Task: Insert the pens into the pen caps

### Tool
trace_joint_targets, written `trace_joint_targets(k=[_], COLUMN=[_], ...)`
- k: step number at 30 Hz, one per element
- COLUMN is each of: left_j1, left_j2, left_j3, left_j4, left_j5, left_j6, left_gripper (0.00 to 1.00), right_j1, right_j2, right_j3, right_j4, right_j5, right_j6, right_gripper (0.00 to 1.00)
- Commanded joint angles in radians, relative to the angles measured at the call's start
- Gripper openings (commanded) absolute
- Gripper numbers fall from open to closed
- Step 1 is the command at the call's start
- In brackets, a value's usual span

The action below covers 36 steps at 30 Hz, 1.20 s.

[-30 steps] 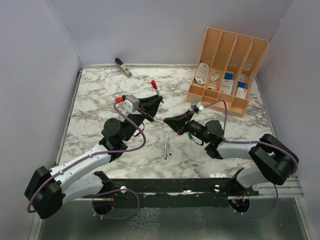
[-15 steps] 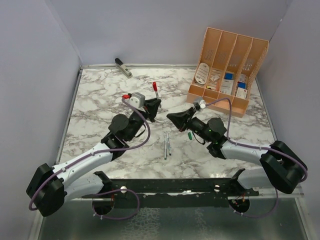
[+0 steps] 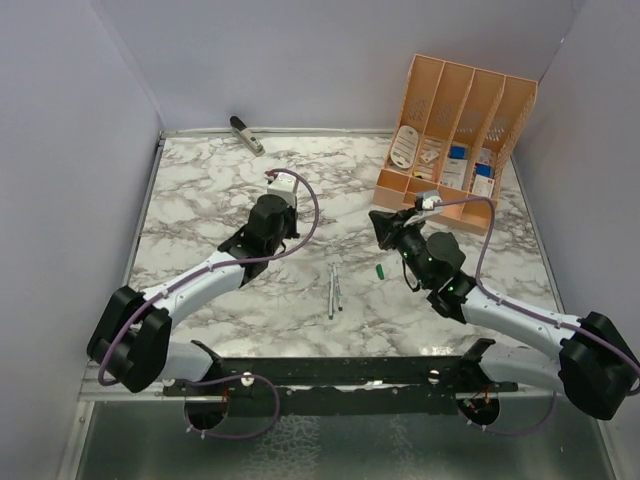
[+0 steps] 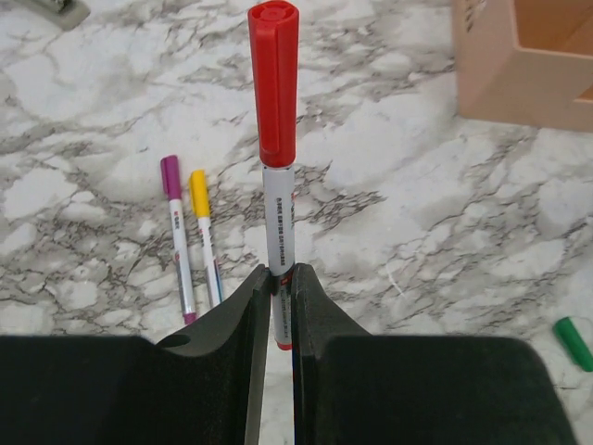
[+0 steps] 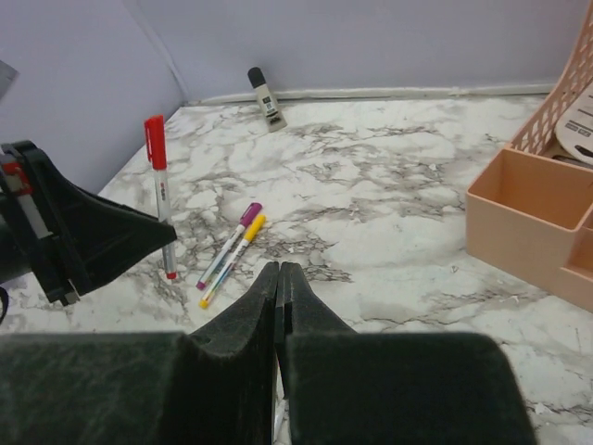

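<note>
One red pen [image 4: 276,213] stands upright, its red cap [image 4: 275,79] on, pinched low on the barrel by the nearly closed left gripper [image 4: 281,275], left of the peach organiser [image 4: 519,65]. Lay it gently on the desk [image 4: 417,204] (clear of the loose pens [image 4: 179,243], I'd judge). The right gripper [image 5: 278,273] is closed, empty.

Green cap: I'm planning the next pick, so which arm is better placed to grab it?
Right, probably: the right end effector is empty and the green cap lies close by, while the left end effector grips the capped red pen.
</note>
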Motion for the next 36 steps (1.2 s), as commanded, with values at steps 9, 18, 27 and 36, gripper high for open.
trace_joint_targets(k=[9, 18, 27, 36], left_j1=[0.07, 0.103, 0.118, 0.13], left_j2=[0.219, 0.336, 0.433, 0.51], left_j3=[0.082, 0.133, 0.182, 0.234], left_j4=[-0.179, -0.221, -0.221, -0.249], left_j5=[0.138, 0.185, 0.195, 0.184], left_j6=[-0.067, -0.09, -0.101, -0.106], left_gripper=[0.0, 0.0, 0.0, 0.06], right_j1=[0.003, 0.003, 0.003, 0.003], right_j2=[-0.052, -0.045, -0.043, -0.04], right_j3=[0.014, 0.01, 0.009, 0.005], right_j4=[-0.079, -0.075, -0.079, -0.077], right_j5=[0.089, 0.076, 0.081, 0.079], right_j6=[0.002, 0.002, 0.001, 0.002], right_gripper=[0.01, 0.01, 0.01, 0.01])
